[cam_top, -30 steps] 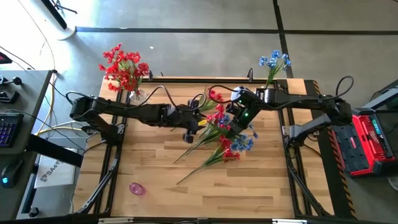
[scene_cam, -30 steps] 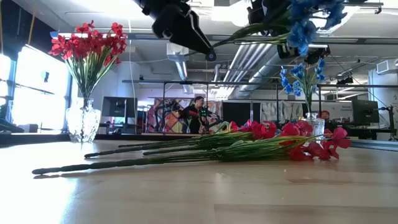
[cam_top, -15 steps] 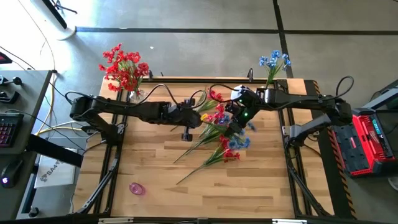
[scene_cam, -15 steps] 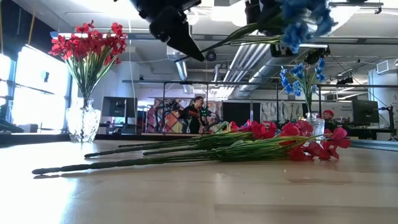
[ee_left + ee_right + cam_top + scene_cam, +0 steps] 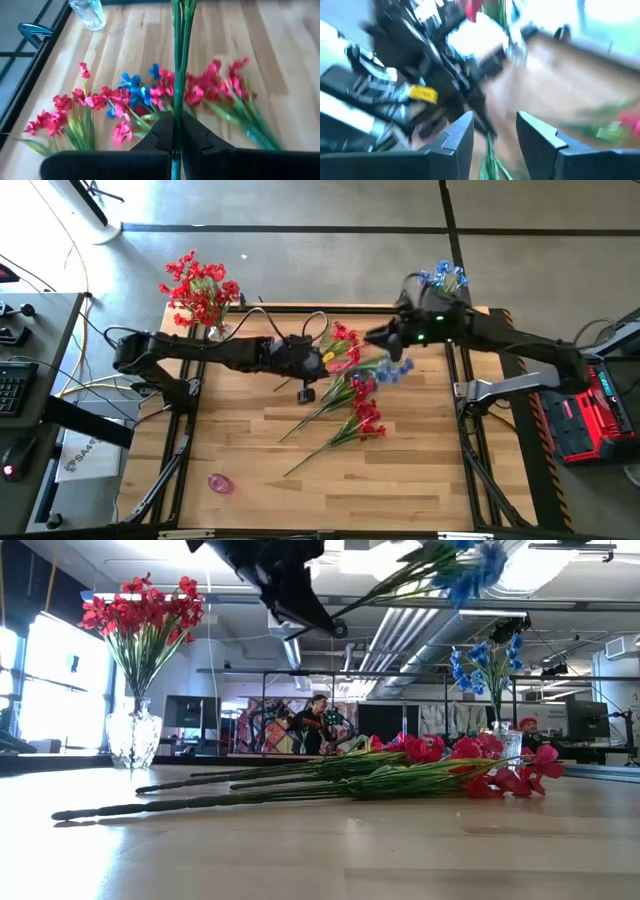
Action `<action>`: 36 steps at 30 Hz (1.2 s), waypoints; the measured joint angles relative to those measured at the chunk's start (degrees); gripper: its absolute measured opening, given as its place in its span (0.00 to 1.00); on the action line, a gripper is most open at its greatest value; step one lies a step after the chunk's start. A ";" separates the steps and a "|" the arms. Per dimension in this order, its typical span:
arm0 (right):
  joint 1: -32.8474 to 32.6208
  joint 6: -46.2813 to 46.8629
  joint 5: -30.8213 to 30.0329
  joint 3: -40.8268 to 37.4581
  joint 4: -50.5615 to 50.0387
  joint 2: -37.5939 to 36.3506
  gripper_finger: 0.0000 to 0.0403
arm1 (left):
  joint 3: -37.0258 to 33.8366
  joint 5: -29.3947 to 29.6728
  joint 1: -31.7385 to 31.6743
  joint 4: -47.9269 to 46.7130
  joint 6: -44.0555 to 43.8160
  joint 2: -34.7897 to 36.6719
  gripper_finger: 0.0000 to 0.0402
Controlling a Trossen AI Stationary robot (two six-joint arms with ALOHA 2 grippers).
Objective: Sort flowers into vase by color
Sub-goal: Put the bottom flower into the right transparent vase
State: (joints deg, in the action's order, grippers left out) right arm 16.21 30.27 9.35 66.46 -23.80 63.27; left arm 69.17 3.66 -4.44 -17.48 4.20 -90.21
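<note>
Vs. half a sec ago, the right dark two-finger gripper (image 5: 385, 337) has been pulled back toward the table's far right corner, & the light-blue-bloomed spray on a long green stem (image 5: 392, 370) has been left in the left gripper; its blooms are now hanging clear of the pile, near the top of the low view (image 5: 468, 562). The left dark two-finger gripper (image 5: 318, 358) has stayed nearly in place. The loose pile hasn't moved.

The left gripper's fingers (image 5: 165, 131) are being pressed together on thin green stems (image 5: 178, 60), seen running straight up between them in the left wrist view. The right gripper's fingers (image 5: 459, 137) are being held apart in the right wrist view, w/ nothing between them; that view is smeared.

The remaining sprays, mostly bright red w/ long green stems (image 5: 352, 402), are lying fanned across the mid-table. A clear glass vase of red blooms (image 5: 203, 295) is standing at the far left corner, a clear vase of blue blooms (image 5: 438, 288) at the far right. A small pink object (image 5: 219, 482) is lying near the front left.

The light wooden slatted tabletop (image 5: 250, 440) is being framed by black rails. Beyond it, a workshop w/ ceiling ducts is being shown, & a person (image 5: 318, 724) is seen far off.
</note>
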 joint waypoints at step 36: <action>-13.60 -6.34 -12.02 -5.79 24.76 -0.91 0.38 | 0.00 -18.31 -1.69 33.43 -15.93 0.00 0.00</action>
State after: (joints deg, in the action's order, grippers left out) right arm 2.61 23.93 -2.67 60.66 0.96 62.36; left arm 69.17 -14.66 -6.12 15.95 -11.73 -90.21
